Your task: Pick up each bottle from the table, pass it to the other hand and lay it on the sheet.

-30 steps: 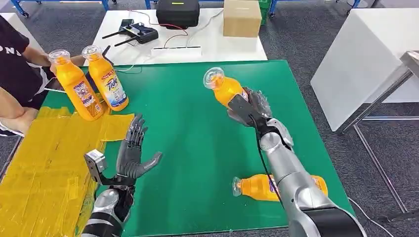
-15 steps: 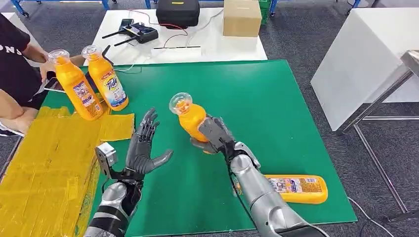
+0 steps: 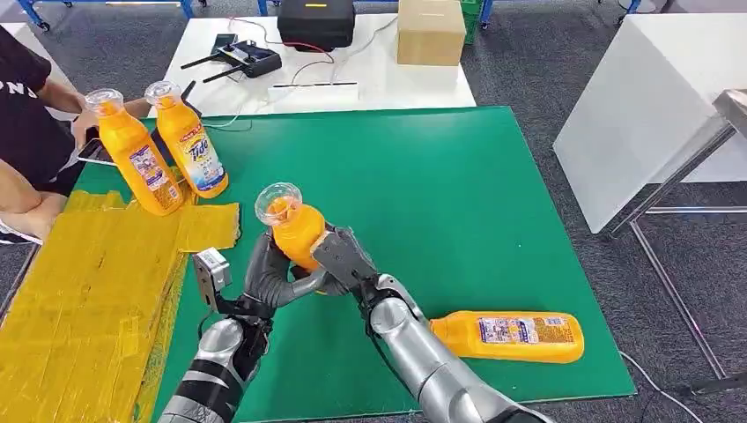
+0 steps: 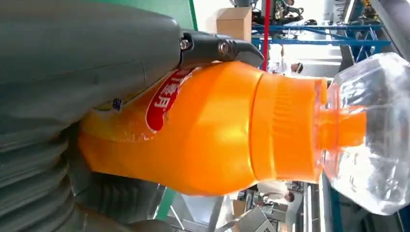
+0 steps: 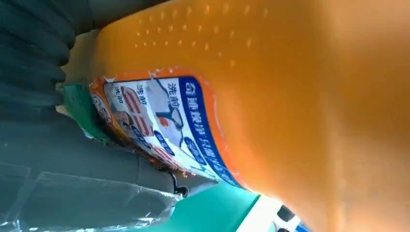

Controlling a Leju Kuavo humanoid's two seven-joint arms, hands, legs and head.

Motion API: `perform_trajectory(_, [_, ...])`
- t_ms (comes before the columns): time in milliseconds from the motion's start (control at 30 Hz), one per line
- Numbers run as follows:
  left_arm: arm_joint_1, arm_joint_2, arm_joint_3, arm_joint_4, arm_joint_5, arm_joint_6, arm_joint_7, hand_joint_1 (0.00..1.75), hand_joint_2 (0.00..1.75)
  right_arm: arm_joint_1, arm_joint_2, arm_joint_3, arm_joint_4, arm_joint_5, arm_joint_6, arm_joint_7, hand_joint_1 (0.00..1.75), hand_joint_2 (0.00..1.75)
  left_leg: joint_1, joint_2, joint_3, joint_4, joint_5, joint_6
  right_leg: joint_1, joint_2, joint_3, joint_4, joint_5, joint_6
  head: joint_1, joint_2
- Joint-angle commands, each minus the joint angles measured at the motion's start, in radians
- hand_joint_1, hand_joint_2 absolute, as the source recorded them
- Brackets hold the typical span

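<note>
Handover at frame centre: right hand (image 3: 345, 256) grips the bottle and open left hand (image 3: 269, 278) touches it

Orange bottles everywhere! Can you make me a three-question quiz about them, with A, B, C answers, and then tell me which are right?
1. Where is the bottle that lies on its side?
A. on the green mat, near the robot's right arm
B. on the white table
C. on the floor

2. How many orange bottles are there in all?
A. two
B. four
C. six

3. What is happening with the bottle in the middle?
A. it stands alone on the mat
B. a person holds it
C. both robot hands are on it

Answers:
1. A, the lying bottle rests on the green mat.
2. B, one held bottle, one lying, and two standing bottles by the yellow sheet.
3. C, the open left hand touches it and the right hand grips it.
</note>
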State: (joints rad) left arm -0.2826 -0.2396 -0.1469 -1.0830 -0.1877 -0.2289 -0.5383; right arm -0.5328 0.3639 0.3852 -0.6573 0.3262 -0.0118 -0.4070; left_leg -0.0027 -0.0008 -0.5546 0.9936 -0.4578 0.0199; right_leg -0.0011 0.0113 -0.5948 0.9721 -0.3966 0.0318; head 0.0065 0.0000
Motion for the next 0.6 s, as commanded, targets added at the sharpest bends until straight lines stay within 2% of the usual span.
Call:
perform_trajectory(33, [-0.059,-0.009,-0.107,0.072,-0.03,-0.005,0.014,0.0,1.75,-0.099,-0.015,0.186,0.072,-0.059,-0.091,0.027,1.75,1.75,0.001,-0.001,0.001,0.001,-0.001,-0.001,0.001,-0.002,0.002,0.001,-0.001,0.0,0.0,0.0])
perform_trajectory(233, [-0.078,-0.02,-0.136,0.092,-0.027,0.008,0.022,0.0,1.75,-0.107,-0.015,0.293,0.086,-0.118,-0.106,0.04,1.75,1.75,0.0,-0.002,0.001,0.001,-0.001,-0.001,0.0,-0.002,0.002,0.001,-0.001,0.0,0.0,0.0])
perform_trajectory(433, [-0.081,-0.019,-0.122,0.091,-0.005,0.01,0.02,0.0,1.75,-0.111,-0.015,0.333,0.106,-0.125,-0.1,0.042,1.75,1.75,0.0,-0.001,0.001,0.0,0.0,-0.001,0.0,-0.002,0.001,0.001,-0.001,0.0,0.0,0.0])
perform_trajectory(467, [-0.081,-0.019,-0.118,0.09,-0.001,0.012,0.02,1.61,1.75,-0.108,-0.015,0.34,0.107,-0.126,-0.099,0.043,1.75,1.75,0.001,-0.002,0.003,0.002,-0.002,-0.002,0.001,-0.004,0.004,0.002,-0.003,0.0,0.0,0.0])
perform_trajectory(500, [-0.08,-0.023,-0.105,0.083,0.013,0.016,0.023,1.75,1.75,-0.103,-0.015,0.36,0.112,-0.133,-0.106,0.045,1.75,1.75,0.001,-0.001,0.003,0.001,-0.002,-0.002,0.001,-0.003,0.003,0.001,-0.002,0.0,0.0,0.0])
perform_trajectory(600, [-0.078,-0.025,-0.099,0.072,0.02,0.02,0.022,1.75,1.75,-0.098,-0.015,0.376,0.12,-0.141,-0.11,0.041,1.75,1.75,0.0,-0.001,0.002,0.0,-0.001,-0.001,0.0,-0.002,0.002,0.0,-0.001,0.0,0.0,0.0])
